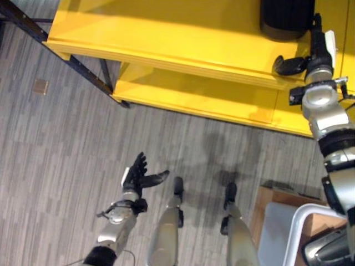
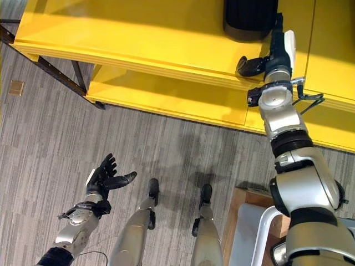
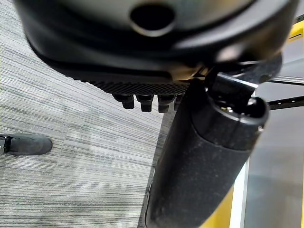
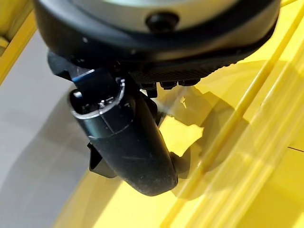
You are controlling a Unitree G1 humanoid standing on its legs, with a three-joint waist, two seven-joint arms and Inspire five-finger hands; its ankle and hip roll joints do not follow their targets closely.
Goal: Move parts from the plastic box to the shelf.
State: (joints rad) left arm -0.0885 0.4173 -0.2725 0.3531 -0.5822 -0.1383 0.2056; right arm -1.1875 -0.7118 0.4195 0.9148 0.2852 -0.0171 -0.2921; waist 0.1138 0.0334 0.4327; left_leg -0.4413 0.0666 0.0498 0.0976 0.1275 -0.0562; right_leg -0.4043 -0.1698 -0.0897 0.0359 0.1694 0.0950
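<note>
Over the yellow shelf right hand hangs empty beside a black part, fingers relaxed; placing looks done, next likely back to the box.

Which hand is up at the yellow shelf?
The right hand, reaching over the upper yellow shelf beside a black part. The left hand hangs open above the floor.

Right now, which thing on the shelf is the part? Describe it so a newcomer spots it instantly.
Start at the big yellow shelf that spans the top of the head views. On its upper board, toward the robot's right, sits a black ribbed part, just beyond the right robot hand. It is the only dark, bulky thing standing on the yellow surface.
</note>
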